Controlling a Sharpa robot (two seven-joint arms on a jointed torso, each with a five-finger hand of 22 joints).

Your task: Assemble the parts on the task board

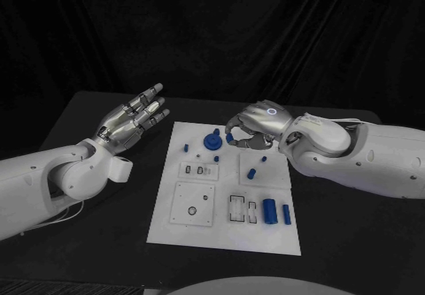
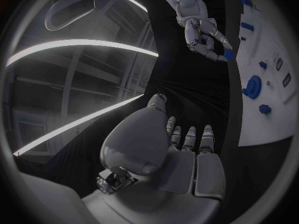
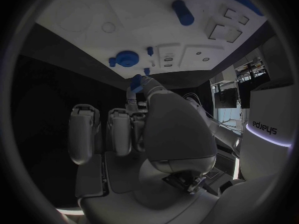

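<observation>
The white task board lies in the middle of the black table. My right hand hovers over its far end with fingers curled, pinching a small blue part between thumb and a finger; the same part shows at the fingertips in the right wrist view. A round blue gear-like part stands on the board just left of that hand. My left hand is raised off the board's far left corner, fingers spread, holding nothing.
On the board, a small blue peg stands near the left edge and two short pegs sit on the right plate. Two blue cylinders lie at the near right. Recessed slots and a round hole lie beside them.
</observation>
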